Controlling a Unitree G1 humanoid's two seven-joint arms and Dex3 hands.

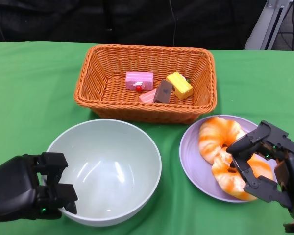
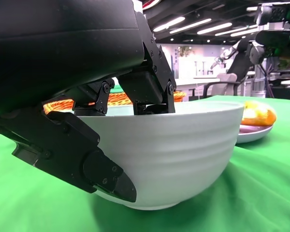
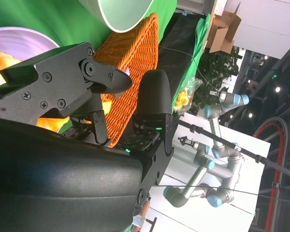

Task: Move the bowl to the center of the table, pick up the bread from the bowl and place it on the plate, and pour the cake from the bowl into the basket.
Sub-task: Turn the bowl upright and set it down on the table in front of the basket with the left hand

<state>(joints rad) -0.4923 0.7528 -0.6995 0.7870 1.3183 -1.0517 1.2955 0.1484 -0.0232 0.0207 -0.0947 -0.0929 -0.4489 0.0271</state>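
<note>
Bowl (image 1: 104, 171) sits empty on my green surface (image 1: 29, 93) before the basket (image 1: 146, 83), its rim gripped by my left hand (image 1: 36, 193), while my right hand (image 1: 264, 164) hovers nearly shut over bread (image 1: 225, 152) on the plate (image 1: 193, 166).

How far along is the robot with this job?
Nearly finished, it seems. The bread lies on the purple plate, and the cake pieces sit in the basket. The bowl is empty; the left hand grips its rim. The right hand hovers nearly shut over the bread.
</note>
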